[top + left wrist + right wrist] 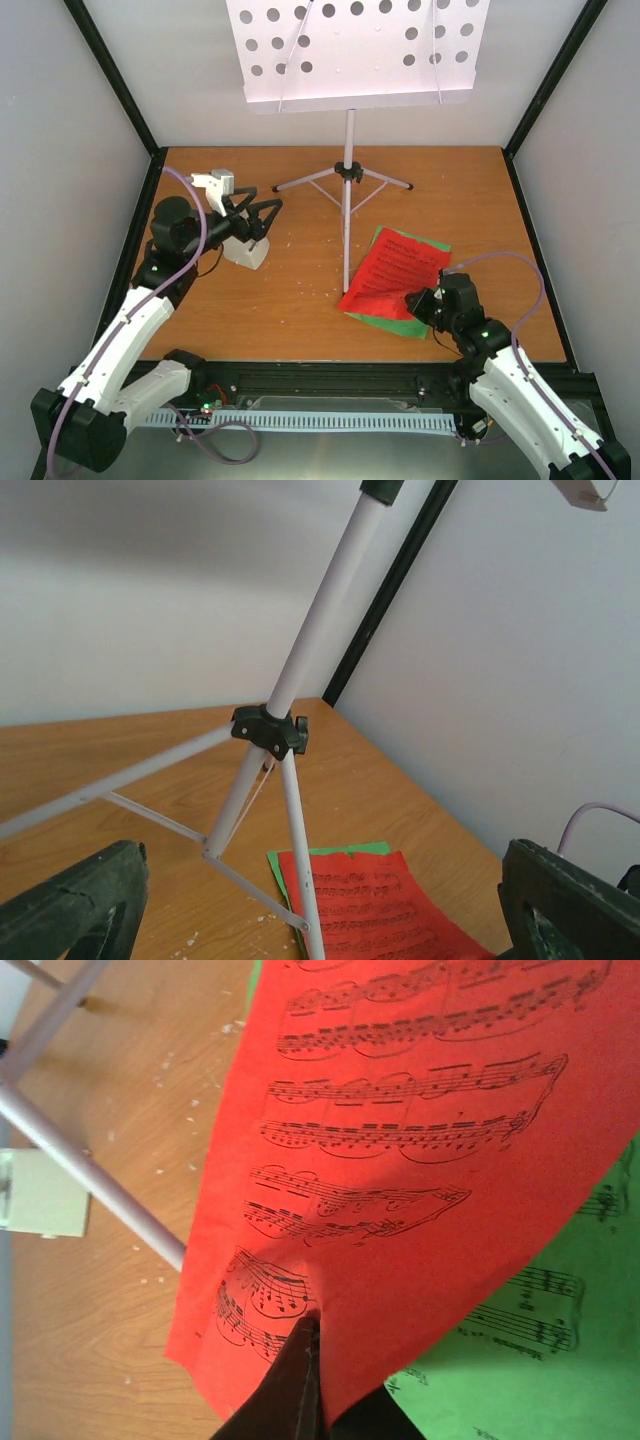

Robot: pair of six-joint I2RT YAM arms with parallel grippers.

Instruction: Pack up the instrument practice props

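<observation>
The white perforated music stand [350,50] rises on its thin white tripod [348,172] at the back centre. A red sheet-music page [395,270] lies on a green one [385,322] right of the pole. My right gripper [422,303] is shut on the near edge of the red page [420,1160] and lifts it off the green page [540,1340]. The small white metronome [247,252] stands at the left. Just above it hangs my left gripper [258,215], open and holding nothing. In the left wrist view its fingers [70,910] frame the tripod hub [270,730].
Black frame posts [115,80] and pale walls close in the wooden table [290,300] on three sides. A tripod leg [80,1175] runs past the red page's left edge. White crumbs dot the wood near the stand's foot.
</observation>
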